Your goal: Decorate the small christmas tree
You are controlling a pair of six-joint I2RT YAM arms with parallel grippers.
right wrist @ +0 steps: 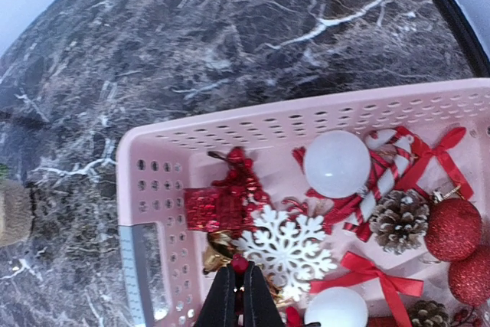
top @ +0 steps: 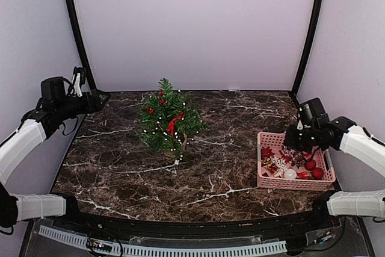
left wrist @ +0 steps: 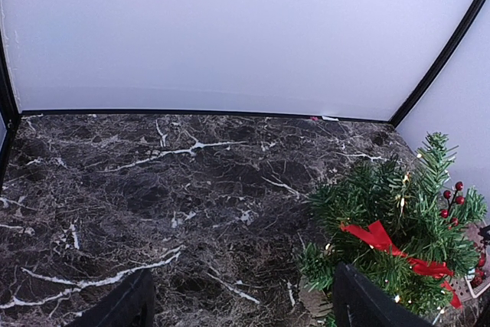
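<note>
Two arms, one tree.

Far left: your left claw [left wrist: 242,282] hangs spread wide over the bare dark marbled surface [top: 120,167]. It holds nothing and is well apart from the tree.

Left of centre: the small christmas tree [top: 168,121] stands on the surface, wearing a red bow [top: 174,123], red berries [top: 161,95] and tiny lights. The tan pot [right wrist: 14,212] at its foot is mostly hidden under the branches.

Handling, as a judgement:
- It looks light and top-heavy, so a sideways push would likely tip or slide it.
- The needles look soft and springy, and would probably give way under a squeeze.
- If you must steady it, take the pot or the stem just above it, never the branch tips.

Right: the pink basket [top: 260,156] sits near the right edge, well apart from the tree. Your right claw [right wrist: 238,296] is above it, fingers pressed together, with a small red bit at their tips just beside a white snowflake [right wrist: 287,246]. You cannot tell whether that bit is truly gripped. A white ball [right wrist: 337,164], a pine cone [right wrist: 400,221] and a red glitter ball [right wrist: 453,229] lie loose nearby.
</note>
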